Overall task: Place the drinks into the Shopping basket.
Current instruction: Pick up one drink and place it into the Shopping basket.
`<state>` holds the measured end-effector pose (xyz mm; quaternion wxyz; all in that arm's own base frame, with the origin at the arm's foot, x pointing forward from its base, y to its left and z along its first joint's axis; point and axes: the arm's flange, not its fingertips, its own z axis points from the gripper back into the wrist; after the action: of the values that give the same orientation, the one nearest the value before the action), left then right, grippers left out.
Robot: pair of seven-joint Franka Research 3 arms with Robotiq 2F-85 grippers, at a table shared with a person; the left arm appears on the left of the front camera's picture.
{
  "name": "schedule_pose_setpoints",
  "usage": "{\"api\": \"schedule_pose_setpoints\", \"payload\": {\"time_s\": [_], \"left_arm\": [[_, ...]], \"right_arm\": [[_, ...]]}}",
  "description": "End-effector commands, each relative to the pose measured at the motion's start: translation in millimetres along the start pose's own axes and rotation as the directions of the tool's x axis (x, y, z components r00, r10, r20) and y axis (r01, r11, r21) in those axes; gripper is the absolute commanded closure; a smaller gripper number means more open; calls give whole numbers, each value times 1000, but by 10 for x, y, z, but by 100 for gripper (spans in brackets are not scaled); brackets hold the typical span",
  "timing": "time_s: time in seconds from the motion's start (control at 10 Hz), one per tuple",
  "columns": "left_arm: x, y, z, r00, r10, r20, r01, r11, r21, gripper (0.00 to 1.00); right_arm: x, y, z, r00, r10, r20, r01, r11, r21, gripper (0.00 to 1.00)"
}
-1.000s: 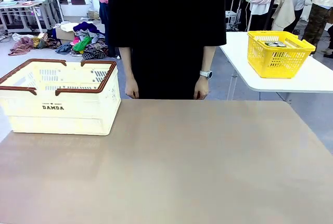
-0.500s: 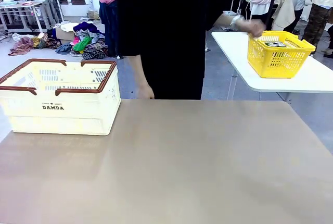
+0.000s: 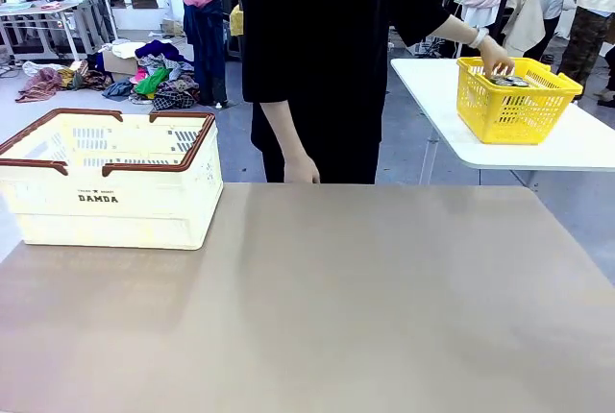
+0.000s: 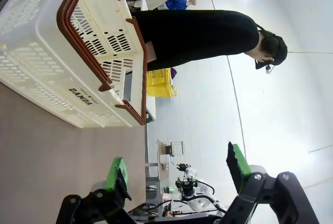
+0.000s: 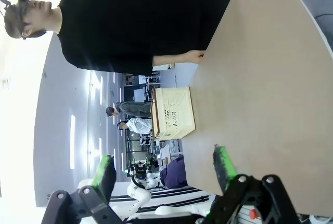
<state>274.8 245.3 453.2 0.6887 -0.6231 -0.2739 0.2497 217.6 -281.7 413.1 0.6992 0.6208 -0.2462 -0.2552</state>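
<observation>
1. Shopping basket (image 3: 106, 178) sits on the table (image 3: 365, 307), left side, seemingly empty; nothing placed yet.
2. A person's hand (image 3: 497, 56) reaches into the yellow basket (image 3: 514, 106), where drinks (image 3: 507, 80) seem to lie.
3. Jaws of left gripper (image 4: 177, 164) and right gripper (image 5: 164, 165) stand wide, empty.

Cream, brown-rimmed Shopping basket (image 3: 110, 219) stands upright, far left.

A big open lab hall. Beyond the wide tan-topped table (image 3: 384, 317) there is grey floor with a heap of coloured clothes (image 3: 154, 82). A cluttered grey workbench (image 3: 43, 12) stands far behind its left end. Just right of it, a white side table (image 3: 577, 144) bears a bright yellow slotted plastic basket (image 3: 509, 110).
</observation>
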Motion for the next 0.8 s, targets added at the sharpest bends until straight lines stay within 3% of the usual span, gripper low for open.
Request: {"api": "schedule_pose_setpoints", "payload": {"time_s": [0.0,0.7], "left_arm": [[4,-27,25,1000,7,-15,-7,1000,4,0],[4,-27,25,1000,7,-15,-7,1000,4,0]], "right_arm": [[-4,13,39,1000,24,-18,-24,1000,-8,0],[-4,13,39,1000,24,-18,-24,1000,-8,0]]}}
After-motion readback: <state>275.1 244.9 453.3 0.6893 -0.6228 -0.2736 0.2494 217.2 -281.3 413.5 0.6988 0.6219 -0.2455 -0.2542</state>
